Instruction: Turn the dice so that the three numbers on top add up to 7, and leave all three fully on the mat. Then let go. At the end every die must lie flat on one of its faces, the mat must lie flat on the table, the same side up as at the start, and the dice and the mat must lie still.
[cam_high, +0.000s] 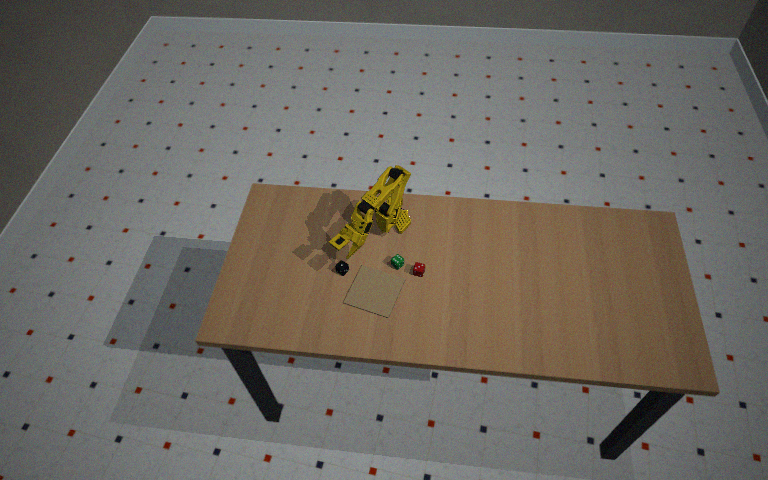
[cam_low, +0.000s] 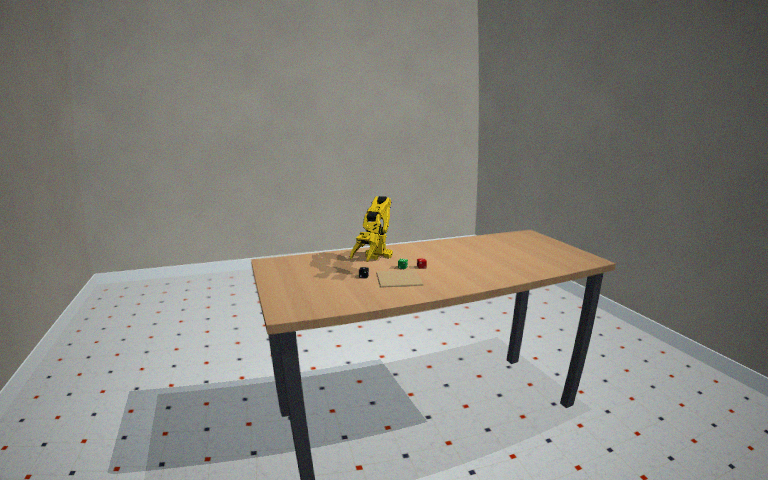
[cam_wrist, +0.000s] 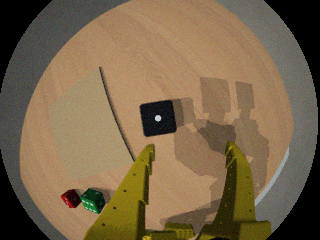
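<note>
The gripper (cam_high: 340, 249) (cam_low: 360, 258) (cam_wrist: 191, 145) is open part of the way, with a good gap between its two yellow fingers. It has hold of nothing, and its tips touch nothing. It hangs in the air over the table (cam_high: 538, 283) (cam_low: 481, 254) (cam_wrist: 175, 40), at the end of the bent yellow arm (cam_high: 390, 186) (cam_low: 378, 217). The black die (cam_high: 342, 267) (cam_low: 363, 272) (cam_wrist: 158, 118) is the one near the tips. In the wrist view it sits just past them, more to the side of the left-hand finger in that view, and not in the gap. It lies flat on the wood and shows one white dot to the wrist camera. The mat (cam_high: 373, 290) (cam_low: 399, 279) (cam_wrist: 87, 127) lies flat beside it, and they are apart. The green die (cam_high: 397, 261) (cam_low: 402, 263) (cam_wrist: 93, 200) and the red die (cam_high: 419, 268) (cam_low: 421, 263) (cam_wrist: 70, 198) are near each other, on the table by another side of the mat. All three dice are off the mat. The dots on top of the green and red ones are too small to count for sure.
</note>
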